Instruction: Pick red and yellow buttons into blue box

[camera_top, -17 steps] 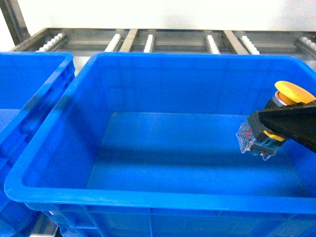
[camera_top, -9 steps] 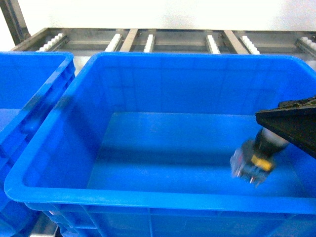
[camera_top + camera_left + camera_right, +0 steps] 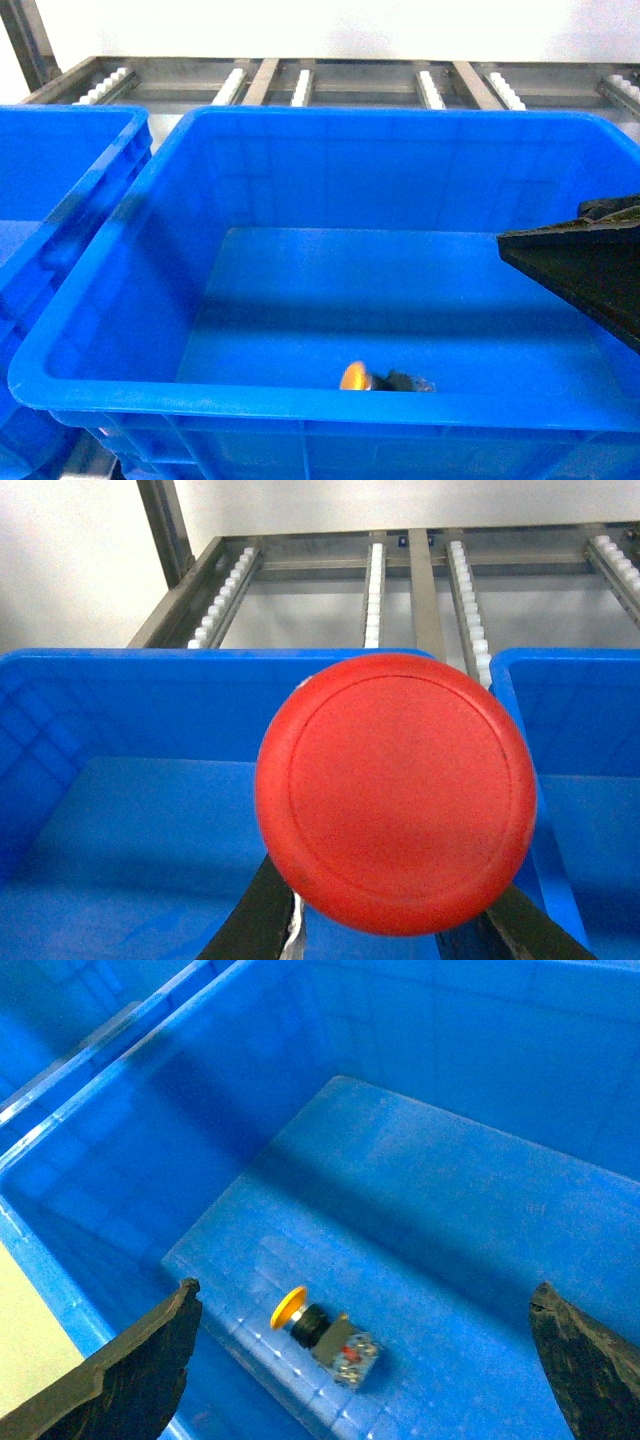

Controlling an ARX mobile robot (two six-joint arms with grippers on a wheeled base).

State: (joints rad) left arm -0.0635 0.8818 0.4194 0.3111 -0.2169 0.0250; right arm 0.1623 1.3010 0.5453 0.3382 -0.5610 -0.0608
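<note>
The yellow button (image 3: pixel 320 1330) lies on its side on the floor of the blue box (image 3: pixel 300 120), close to the box's near wall; the head view shows it as yellow button (image 3: pixel 357 378). My right gripper (image 3: pixel 365 1295) hangs above it, open wide and holding nothing, with its black fingers (image 3: pixel 140 1370) far apart. In the head view the right gripper (image 3: pixel 585 268) reaches over the box's right rim. The red button (image 3: pixel 395 792) fills the left wrist view, cap towards the camera. My left gripper (image 3: pixel 390 930) is shut on its body, which is hidden behind the cap.
A second blue crate (image 3: pixel 60 180) stands to the left of the box, and the left wrist view looks down into this crate (image 3: pixel 110 800). A metal roller rack (image 3: pixel 300 85) runs behind both crates. The box's walls are deep.
The right gripper opened and let go of the yellow button. The button fell, rolled left across the box floor and now lies by the near wall.
</note>
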